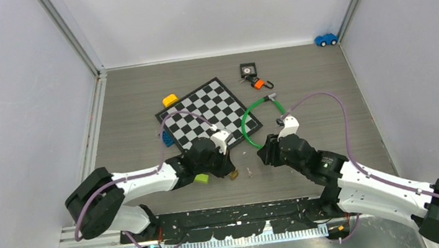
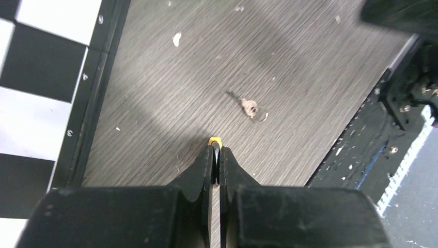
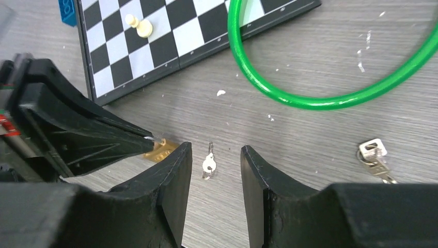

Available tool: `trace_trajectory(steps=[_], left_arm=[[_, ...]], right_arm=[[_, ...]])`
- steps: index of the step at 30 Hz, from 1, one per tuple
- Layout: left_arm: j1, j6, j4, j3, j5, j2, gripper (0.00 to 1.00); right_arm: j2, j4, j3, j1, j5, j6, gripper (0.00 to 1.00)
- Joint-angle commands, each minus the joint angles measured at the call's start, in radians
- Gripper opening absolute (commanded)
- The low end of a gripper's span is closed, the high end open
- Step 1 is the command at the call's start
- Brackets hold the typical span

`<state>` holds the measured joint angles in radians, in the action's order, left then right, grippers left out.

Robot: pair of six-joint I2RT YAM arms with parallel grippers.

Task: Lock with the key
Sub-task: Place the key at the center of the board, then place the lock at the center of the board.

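Chessboard: 1.
White chess piece: 1, on the board.
Green cable loop: 1.
Brass padlock: 1.
Loose key: 1.
Key bunch: 1; number of keys in it cannot be told.
Black square item: 1.
Orange carabiner: 1.
Blocks: 3, namely yellow block, blue block and lime block.
Blue toy car: 1.
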<state>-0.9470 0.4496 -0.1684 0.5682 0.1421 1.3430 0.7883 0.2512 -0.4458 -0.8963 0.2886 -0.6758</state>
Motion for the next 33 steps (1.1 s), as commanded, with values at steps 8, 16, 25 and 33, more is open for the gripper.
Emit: trace_trajectory(steps=[8,16,25,33], left_arm=[[-0.001,-0.035,0.071,0.102,-0.016,0.079,0.16],[-0.001,-0.054,0.157,0.131,-0.059,0.029,0.54],[-0.001,-0.095,0.366,0.239,-0.219,-0.015,0.73],[0.011,-0.079,0.759,0.521,-0.352,0.058,0.78]], right_arm=[[-0.113,0.106,-0.027,0.0,0.15,0.025,0.45],[-0.106,0.104,-0.031,0.0,0.164,0.037,0.46],[-0.103,0.159,-0.056,0.0,0.24,-0.004,0.45],[0.01,0.356,-0.201,0.0,0.334,-0.073,0.5]])
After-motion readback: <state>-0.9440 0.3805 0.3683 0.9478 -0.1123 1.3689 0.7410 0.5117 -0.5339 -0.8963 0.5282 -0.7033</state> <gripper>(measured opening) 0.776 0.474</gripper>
